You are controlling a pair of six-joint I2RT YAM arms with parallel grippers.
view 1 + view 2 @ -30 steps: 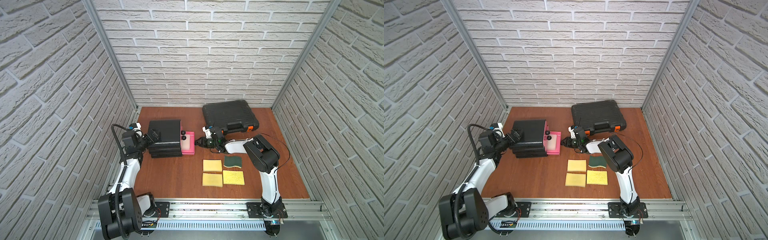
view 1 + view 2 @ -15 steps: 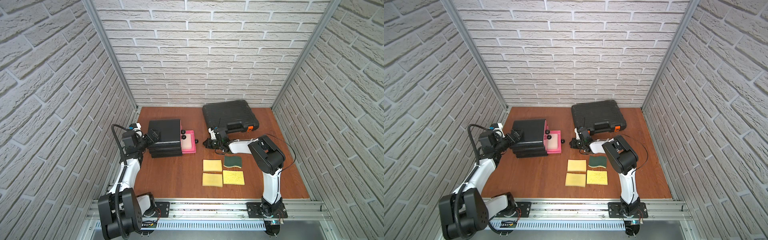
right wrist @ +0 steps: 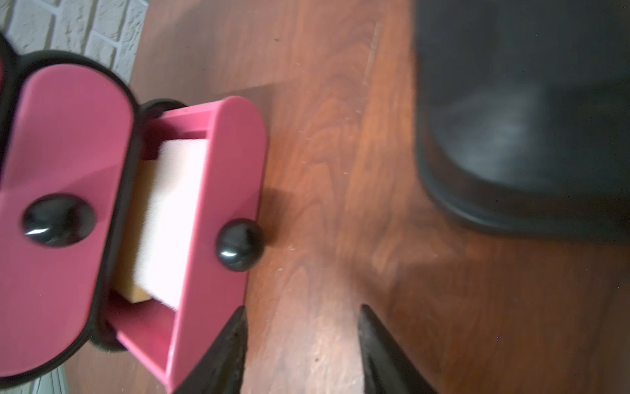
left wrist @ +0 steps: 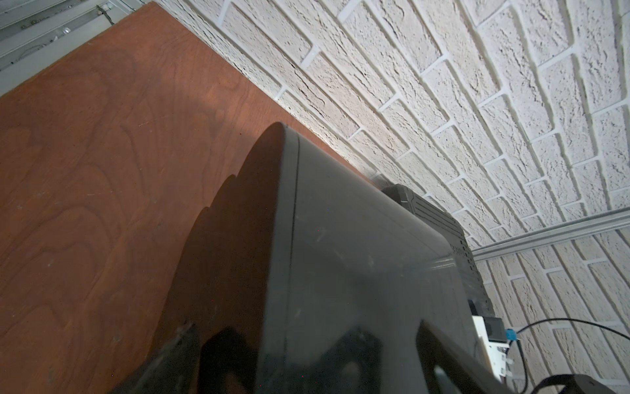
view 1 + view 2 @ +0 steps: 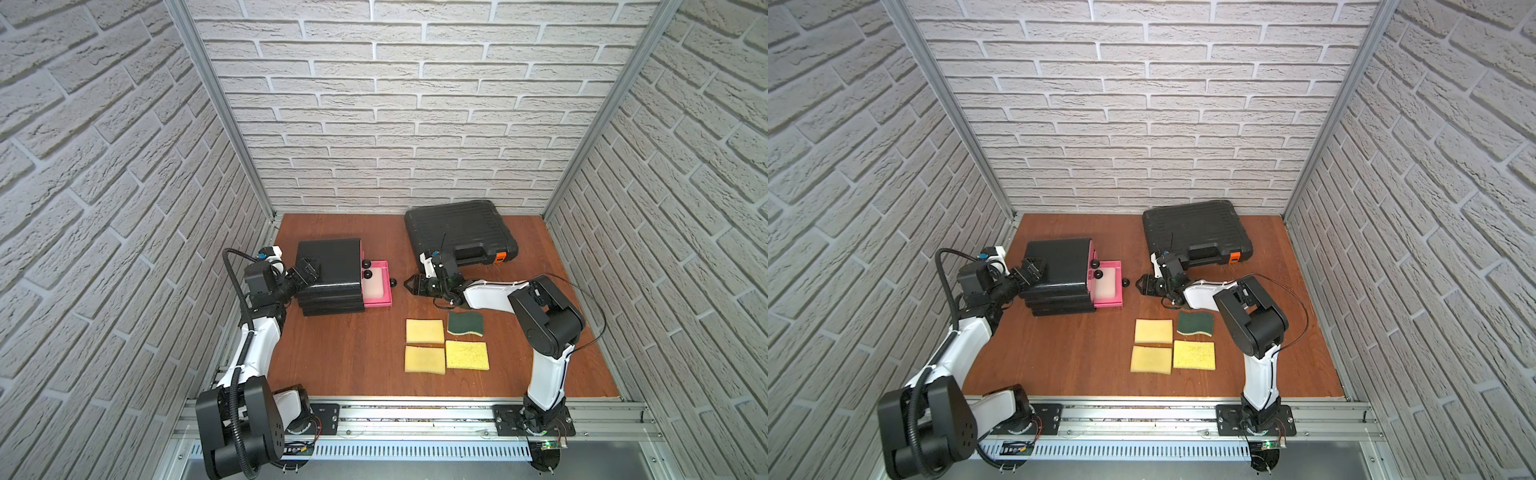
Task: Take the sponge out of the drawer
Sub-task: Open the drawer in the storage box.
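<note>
The pink drawer [image 5: 378,304] was seen pulled out of the black cabinet [image 5: 332,259], with the sponge [image 5: 373,286] lying inside, not yet lifted. The right gripper [image 3: 303,307] was placed just beside the drawer's knob [image 3: 238,245], jaws partly spread, nothing held. The left gripper [image 5: 306,268] was spread wide against the cabinet. Grasping and removal were judged outstanding.

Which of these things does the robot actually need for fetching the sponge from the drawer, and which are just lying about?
Needed: pink drawer, pale sponge inside it, black cabinet, right gripper.
Lying about: three yellow sponges, green sponge, black case.
</note>
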